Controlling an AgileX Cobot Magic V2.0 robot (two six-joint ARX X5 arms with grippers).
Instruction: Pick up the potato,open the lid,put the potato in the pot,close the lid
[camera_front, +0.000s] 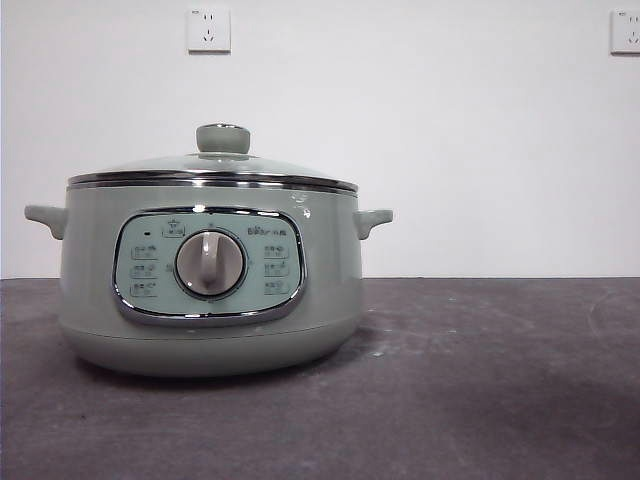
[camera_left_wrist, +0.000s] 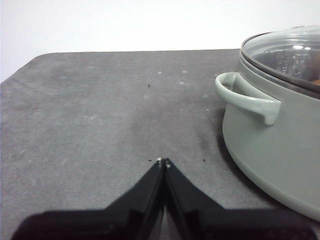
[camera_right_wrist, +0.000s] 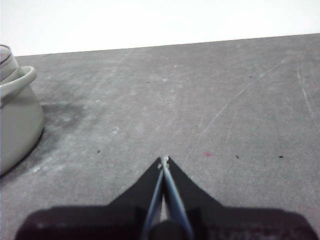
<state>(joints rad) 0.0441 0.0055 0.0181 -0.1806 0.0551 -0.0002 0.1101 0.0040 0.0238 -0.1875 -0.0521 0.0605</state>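
Foreground, wrist views: left gripper (camera_left_wrist: 163, 161) and right gripper (camera_right_wrist: 163, 160), each with jaws clenched tip to tip on nothing, held low over the dark table (camera_front: 500, 400). Both appear parked well clear of the work, which suggests that neither is engaged in a step.

Middle ground: the pot (camera_front: 210, 280) stands on the table, dial facing the front camera. In the left wrist view its near handle (camera_left_wrist: 245, 97) lies at about 2 o'clock from the jaw tips; in the right wrist view the pot's edge (camera_right_wrist: 15, 120) lies at about 10 o'clock. The pot thus sits between the two arms.

On the pot: the lid (camera_front: 212, 170) sits level, rim seated all round, knob (camera_front: 222, 138) upright.

The potato is nowhere on the open table. A small orange-brown patch under the glass (camera_left_wrist: 315, 80) is probably the potato inside the pot; the task then looks complete.

Background: a white wall with two sockets (camera_front: 208, 28).
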